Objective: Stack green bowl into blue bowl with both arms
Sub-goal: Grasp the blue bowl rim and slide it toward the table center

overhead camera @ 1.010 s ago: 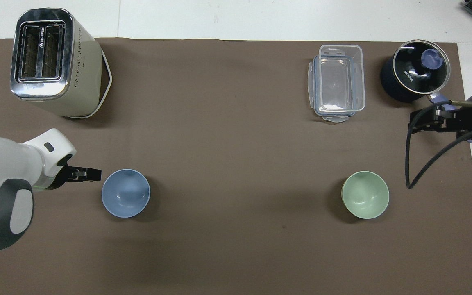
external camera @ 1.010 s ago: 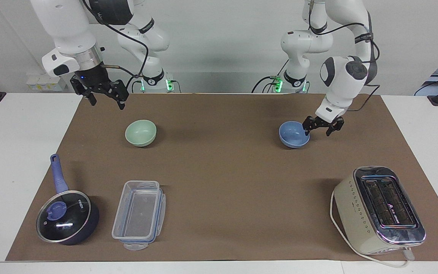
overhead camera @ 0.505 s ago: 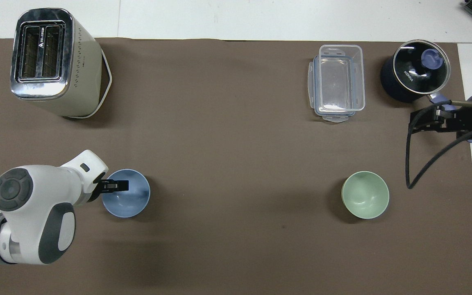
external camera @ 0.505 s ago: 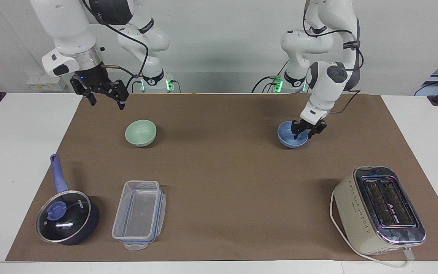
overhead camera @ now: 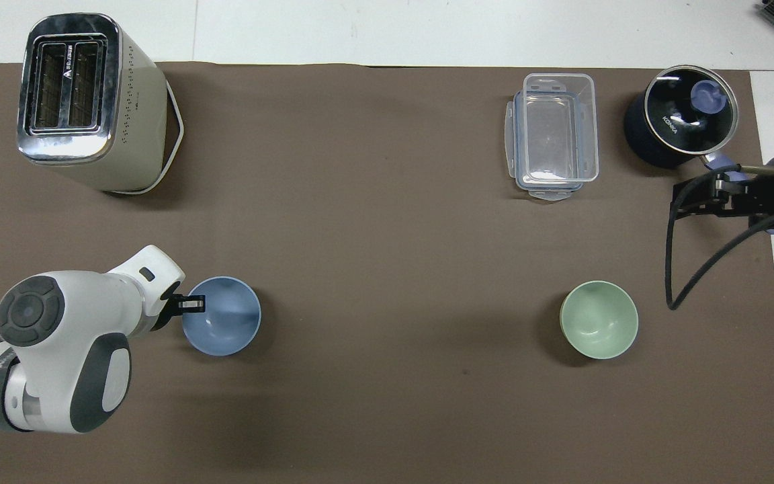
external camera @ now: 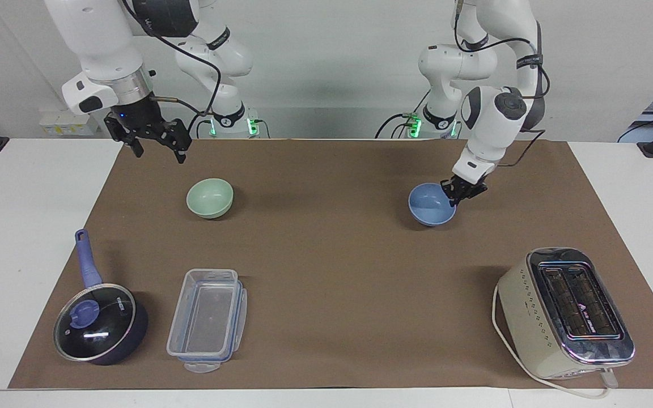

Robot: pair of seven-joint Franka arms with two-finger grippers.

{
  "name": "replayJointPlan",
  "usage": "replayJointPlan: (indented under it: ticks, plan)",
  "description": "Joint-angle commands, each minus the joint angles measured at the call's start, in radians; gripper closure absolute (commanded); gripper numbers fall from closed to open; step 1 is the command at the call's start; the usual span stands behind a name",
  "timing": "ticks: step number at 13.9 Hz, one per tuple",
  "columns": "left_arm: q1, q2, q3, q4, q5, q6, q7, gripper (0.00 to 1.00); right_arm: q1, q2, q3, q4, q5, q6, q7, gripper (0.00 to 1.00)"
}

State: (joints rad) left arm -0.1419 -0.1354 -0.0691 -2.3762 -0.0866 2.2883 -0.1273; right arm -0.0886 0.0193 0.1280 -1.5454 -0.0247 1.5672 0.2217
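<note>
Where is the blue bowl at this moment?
The blue bowl is toward the left arm's end of the brown mat, nearer to the robots than the toaster, with the left hand shut on its rim.

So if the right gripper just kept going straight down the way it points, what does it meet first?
Probably bare brown paper mat. The open right gripper hangs farther from the robots than the pale mint-green glossy bowl, so it should clear the rim.

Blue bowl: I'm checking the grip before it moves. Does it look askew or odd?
Slightly. The blue bowl tips toward the green bowl, its rim pinched by the shut left gripper. Nothing is spilled or damaged.
</note>
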Motion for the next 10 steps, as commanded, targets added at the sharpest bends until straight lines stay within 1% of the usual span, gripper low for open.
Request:
replayJointPlan:
  ticks: [1, 3, 4, 7, 10]
  plan:
    - [-0.048, -0.016, -0.004, 0.023, -0.037, -0.035, -0.029, 1.0, -0.013, -0.024, 0.002, -0.03, 0.006, 0.014, 0.004, 0.0]
    - [-0.112, -0.017, -0.004, 0.022, -0.082, 0.002, -0.07, 1.0, -0.022, -0.024, 0.002, -0.03, 0.006, 0.014, -0.008, 0.0]
    - [-0.16, -0.017, -0.004, 0.022, -0.082, 0.014, -0.112, 1.0, -0.023, -0.024, 0.002, -0.03, 0.006, 0.014, -0.024, 0.0]
    - [-0.304, 0.011, -0.003, -0.011, -0.082, 0.135, -0.259, 1.0, -0.028, -0.024, 0.002, -0.03, 0.006, 0.014, -0.033, 0.0]
    - [-0.416, 0.049, -0.003, -0.052, -0.084, 0.244, -0.353, 1.0, -0.028, -0.024, 0.002, -0.032, 0.006, 0.014, -0.033, 0.0]
